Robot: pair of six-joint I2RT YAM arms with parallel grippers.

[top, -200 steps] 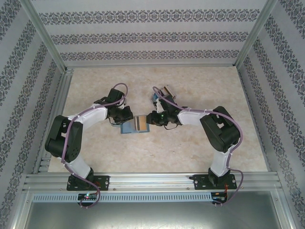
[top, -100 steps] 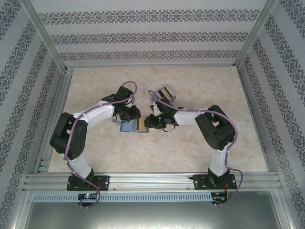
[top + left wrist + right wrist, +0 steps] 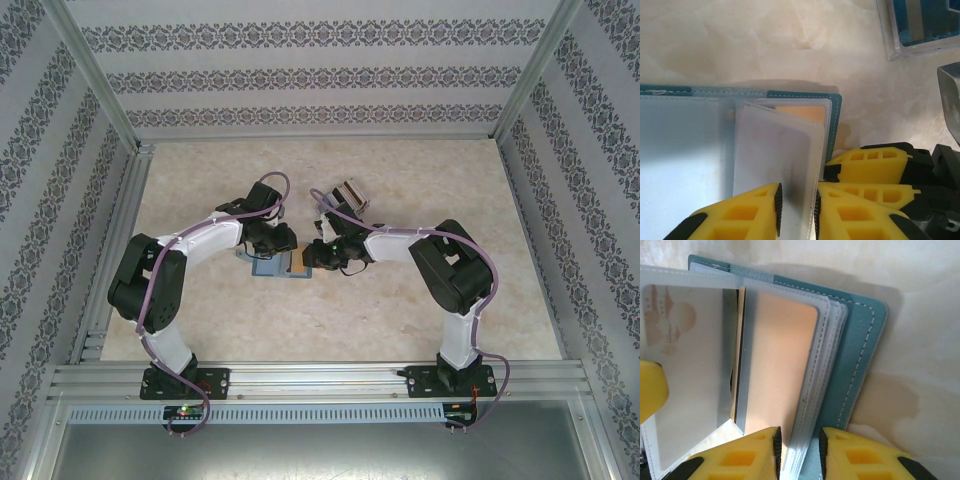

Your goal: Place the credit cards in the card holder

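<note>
The holder (image 3: 266,268) lies open on the table (image 3: 420,320) between the arms. The right gripper (image 3: 797,450) is partly open around the edge of its sleeve stack (image 3: 815,390); an orange card (image 3: 782,365) sits in a sleeve. The left gripper (image 3: 797,205) straddles one raised sleeve (image 3: 775,150), jaws slightly apart; whether it clamps cannot be told. Farther back, a clear box (image 3: 347,192) holds more cards (image 3: 925,20).

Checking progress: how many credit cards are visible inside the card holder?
1 for sure: a tan-orange card sleeved in the card holder, by the right gripper. The lifted sleeve shows faint print, maybe another; more may hide behind other sleeves.
</note>
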